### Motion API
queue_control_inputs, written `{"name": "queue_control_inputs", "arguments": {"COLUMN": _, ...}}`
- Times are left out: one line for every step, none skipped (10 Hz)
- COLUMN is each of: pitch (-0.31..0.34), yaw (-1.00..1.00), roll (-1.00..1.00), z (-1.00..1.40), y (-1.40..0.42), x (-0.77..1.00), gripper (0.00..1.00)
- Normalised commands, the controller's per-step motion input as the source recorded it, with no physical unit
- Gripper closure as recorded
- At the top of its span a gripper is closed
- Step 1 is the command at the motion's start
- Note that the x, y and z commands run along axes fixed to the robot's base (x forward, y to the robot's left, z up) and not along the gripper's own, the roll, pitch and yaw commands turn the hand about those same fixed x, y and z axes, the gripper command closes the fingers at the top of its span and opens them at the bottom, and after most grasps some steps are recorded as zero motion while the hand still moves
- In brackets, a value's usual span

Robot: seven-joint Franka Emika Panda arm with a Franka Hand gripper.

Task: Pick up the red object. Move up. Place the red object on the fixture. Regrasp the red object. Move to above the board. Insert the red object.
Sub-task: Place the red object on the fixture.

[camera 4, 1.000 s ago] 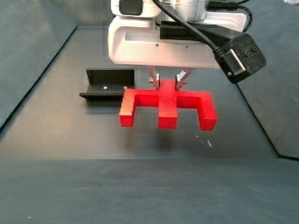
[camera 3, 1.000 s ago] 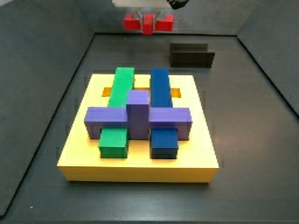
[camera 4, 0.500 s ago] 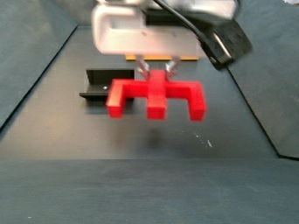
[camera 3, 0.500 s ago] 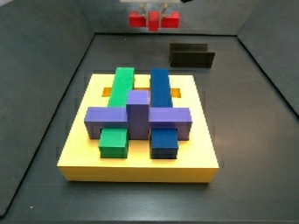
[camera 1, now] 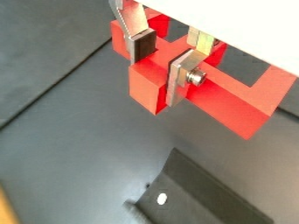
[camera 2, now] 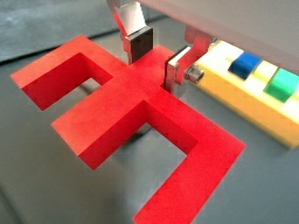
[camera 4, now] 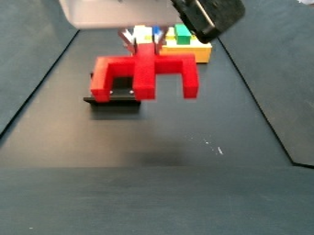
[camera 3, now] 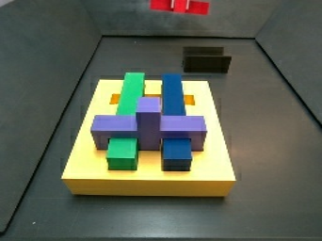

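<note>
My gripper (camera 4: 145, 39) is shut on the red object (camera 4: 147, 75) and holds it high in the air, legs level and pointing away from the board. In both wrist views the silver fingers (camera 1: 183, 77) (camera 2: 177, 69) clamp the central stem of the red object (camera 1: 198, 94) (camera 2: 126, 118). In a side view only the red object's lower part (camera 3: 180, 6) shows at the top edge. The black fixture (camera 3: 208, 60) stands on the floor behind the board; it also shows below the red object (camera 4: 113, 95) and in a wrist view (camera 1: 201, 198). The yellow board (camera 3: 88, 155) lies in the middle.
The board (camera 4: 196, 50) carries green (camera 3: 128, 92), blue (camera 3: 172, 92) and purple (camera 3: 149, 124) blocks. Its edge shows in a wrist view (camera 2: 251, 103) and behind the gripper. Dark walls enclose the floor on all sides.
The gripper has risen with the red object still held, and has shifted over toward the fixture. The board and the fixture have not moved.
</note>
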Motion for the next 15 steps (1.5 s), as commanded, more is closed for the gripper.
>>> {"name": "queue_control_inputs", "arguments": {"pitch": 0.254, "yaw": 0.0, "roll": -0.95, "z": 0.4, "y": -0.1, "x": 0.59, "gripper": 1.0}}
{"name": "queue_control_inputs", "arguments": {"pitch": 0.2, "yaw": 0.0, "roll": -0.92, "z": 0.34, "y": -0.16, "x": 0.55, "gripper": 1.0}}
{"name": "queue_control_inputs", "arguments": {"pitch": 0.157, "yaw": 0.0, "roll": -0.71, "z": 0.17, "y": -0.36, "x": 0.51, "gripper": 1.0}}
{"name": "queue_control_inputs", "arguments": {"pitch": 0.151, "yaw": 0.0, "roll": -0.52, "z": 0.0, "y": -0.49, "x": 0.51, "gripper": 1.0}}
{"name": "queue_control_inputs", "arguments": {"pitch": 0.137, "yaw": 0.0, "roll": -0.53, "z": -0.01, "y": -0.49, "x": 0.52, "gripper": 1.0}}
{"name": "queue_control_inputs", "arguments": {"pitch": 0.211, "yaw": 0.0, "roll": -0.67, "z": 0.0, "y": -0.42, "x": 0.59, "gripper": 1.0}}
{"name": "queue_control_inputs", "arguments": {"pitch": 0.214, "yaw": -0.09, "roll": -0.68, "z": 0.0, "y": -0.36, "x": 0.65, "gripper": 1.0}}
{"name": "queue_control_inputs", "arguments": {"pitch": 0.089, "yaw": -0.09, "roll": -0.78, "z": 0.0, "y": -0.26, "x": 0.63, "gripper": 1.0}}
{"name": "queue_control_inputs", "arguments": {"pitch": -0.069, "yaw": -0.11, "roll": -0.85, "z": -0.21, "y": -0.12, "x": 0.58, "gripper": 1.0}}
{"name": "queue_control_inputs", "arguments": {"pitch": -0.226, "yaw": -0.08, "roll": -0.82, "z": -0.24, "y": -0.09, "x": 0.56, "gripper": 1.0}}
{"name": "queue_control_inputs", "arguments": {"pitch": -0.306, "yaw": -0.05, "roll": -0.87, "z": -0.18, "y": -0.04, "x": 0.55, "gripper": 1.0}}
{"name": "queue_control_inputs", "arguments": {"pitch": -0.289, "yaw": -0.03, "roll": -0.85, "z": -0.2, "y": -0.03, "x": 0.58, "gripper": 1.0}}
{"name": "queue_control_inputs", "arguments": {"pitch": -0.237, "yaw": 0.0, "roll": -0.65, "z": -0.35, "y": -0.12, "x": 0.6, "gripper": 1.0}}
{"name": "queue_control_inputs", "arguments": {"pitch": 0.0, "yaw": 0.07, "roll": 0.04, "z": -0.24, "y": -0.26, "x": 0.11, "gripper": 1.0}}
{"name": "queue_control_inputs", "arguments": {"pitch": 0.0, "yaw": 0.14, "roll": 0.18, "z": -0.2, "y": -0.13, "x": 0.19, "gripper": 1.0}}
